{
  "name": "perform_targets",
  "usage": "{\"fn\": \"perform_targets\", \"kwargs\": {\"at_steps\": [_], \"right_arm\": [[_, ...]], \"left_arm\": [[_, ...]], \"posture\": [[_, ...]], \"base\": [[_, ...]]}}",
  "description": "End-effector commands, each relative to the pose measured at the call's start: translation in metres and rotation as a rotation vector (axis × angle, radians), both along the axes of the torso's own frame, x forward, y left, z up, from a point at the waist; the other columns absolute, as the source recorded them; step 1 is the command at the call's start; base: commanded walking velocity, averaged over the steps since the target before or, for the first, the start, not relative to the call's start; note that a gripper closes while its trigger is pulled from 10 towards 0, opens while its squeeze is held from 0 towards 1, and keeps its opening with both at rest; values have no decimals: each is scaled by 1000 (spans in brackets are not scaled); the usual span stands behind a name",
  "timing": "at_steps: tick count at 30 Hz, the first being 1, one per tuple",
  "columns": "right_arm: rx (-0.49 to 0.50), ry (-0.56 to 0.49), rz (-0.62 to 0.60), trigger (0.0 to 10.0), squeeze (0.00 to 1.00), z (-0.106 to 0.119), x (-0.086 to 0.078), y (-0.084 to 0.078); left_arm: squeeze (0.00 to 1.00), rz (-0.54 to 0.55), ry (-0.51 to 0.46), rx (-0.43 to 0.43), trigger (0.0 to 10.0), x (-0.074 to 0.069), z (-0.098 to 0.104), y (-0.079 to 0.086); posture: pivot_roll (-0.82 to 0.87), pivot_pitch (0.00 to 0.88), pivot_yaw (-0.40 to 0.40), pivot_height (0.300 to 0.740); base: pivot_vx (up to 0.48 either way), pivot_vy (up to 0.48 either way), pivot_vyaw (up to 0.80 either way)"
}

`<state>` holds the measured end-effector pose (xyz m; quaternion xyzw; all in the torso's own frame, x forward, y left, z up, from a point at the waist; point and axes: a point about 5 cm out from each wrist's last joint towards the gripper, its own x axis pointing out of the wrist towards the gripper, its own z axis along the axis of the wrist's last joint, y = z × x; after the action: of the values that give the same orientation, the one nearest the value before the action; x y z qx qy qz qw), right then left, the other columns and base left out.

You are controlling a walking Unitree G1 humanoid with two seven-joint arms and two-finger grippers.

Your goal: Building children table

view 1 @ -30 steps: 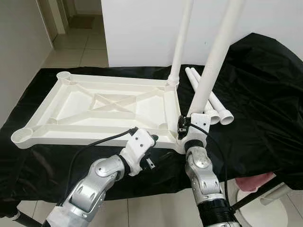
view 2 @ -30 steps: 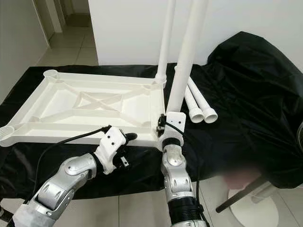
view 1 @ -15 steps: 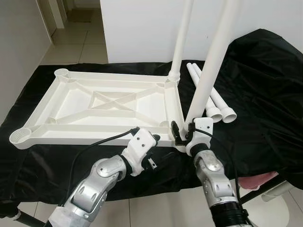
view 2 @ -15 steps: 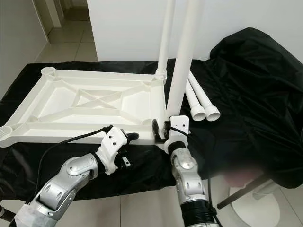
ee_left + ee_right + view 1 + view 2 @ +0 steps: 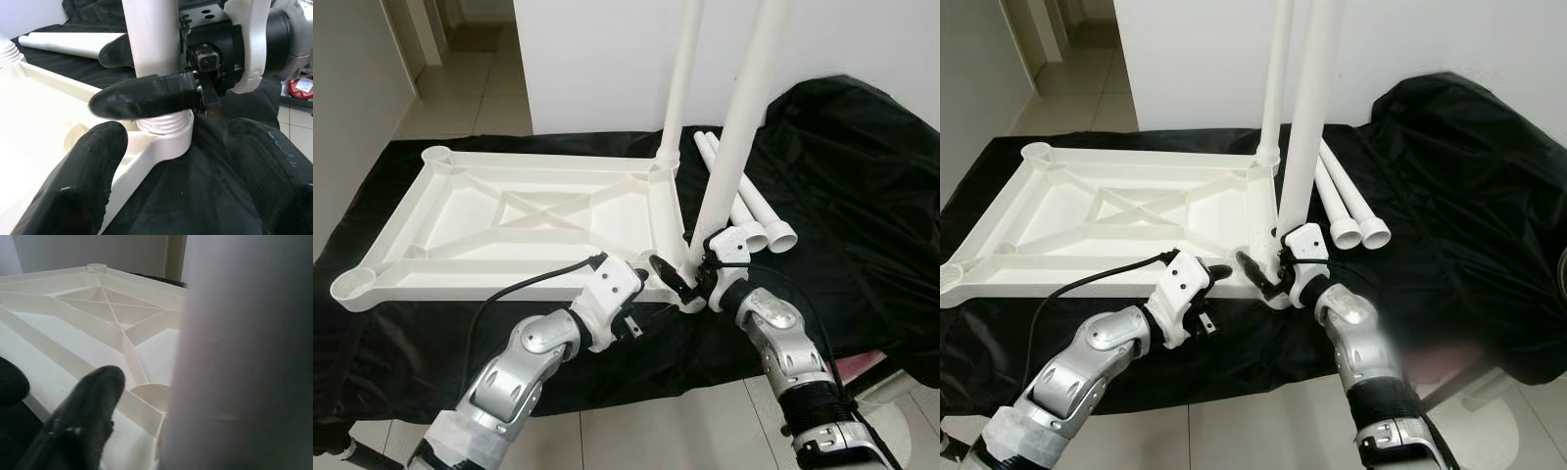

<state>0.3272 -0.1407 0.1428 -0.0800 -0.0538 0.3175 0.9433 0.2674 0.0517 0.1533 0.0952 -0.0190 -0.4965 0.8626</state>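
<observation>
Two hands are in on the near corner of the job, and the right hand [image 5: 690, 276] is the busy one: its black fingers sit either side of the foot of the second leg [image 5: 741, 117], open around the white tube just above the threaded collar, as the left wrist view shows plainly. That leg stands almost upright in the corner socket [image 5: 164, 134] of the upturned tabletop [image 5: 519, 220], so the step in hand reads as screwing leg number two home. Just beside it, the left hand [image 5: 636, 279] hovers at the tabletop's near edge, fingers spread wide apart and holding nothing, aimed at the same socket. Beyond the right hand, the first leg [image 5: 677, 88] is already standing in the far corner, and past that two spare legs [image 5: 759, 215] lie side by side on the black cloth over the bench [image 5: 862, 196]. Next, I'd judge, comes a twist of the wrist to seat the thread, keeping the tube straight so it doesn't cross-thread. Against a second ago, the right forearm has swung out to its own side and the hand now reaches the leg more from the side than from below.
</observation>
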Motion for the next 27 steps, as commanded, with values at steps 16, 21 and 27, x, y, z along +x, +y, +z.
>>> {"fn": "perform_targets", "kwargs": {"at_steps": [16, 21, 27], "right_arm": [[40, 87, 16, 10000, 0, -16, -2, -6], [72, 96, -77, 10000, 0, -25, -7, -4], [116, 109, -192, 10000, 0, -33, -12, -4]], "left_arm": [[0, -29, -13, 30, 10000, -2, -1, 5], [0, -18, 4, 41, 10000, -5, -5, 11], [0, 0, 6, 30, 10000, -9, -9, 8]], "posture": [[3, 0, 8, 740], [2, 0, 14, 740], [-5, 0, 15, 740]], "base": [[0, 0, 0], [0, 0, 0], [0, 0, 0]]}}
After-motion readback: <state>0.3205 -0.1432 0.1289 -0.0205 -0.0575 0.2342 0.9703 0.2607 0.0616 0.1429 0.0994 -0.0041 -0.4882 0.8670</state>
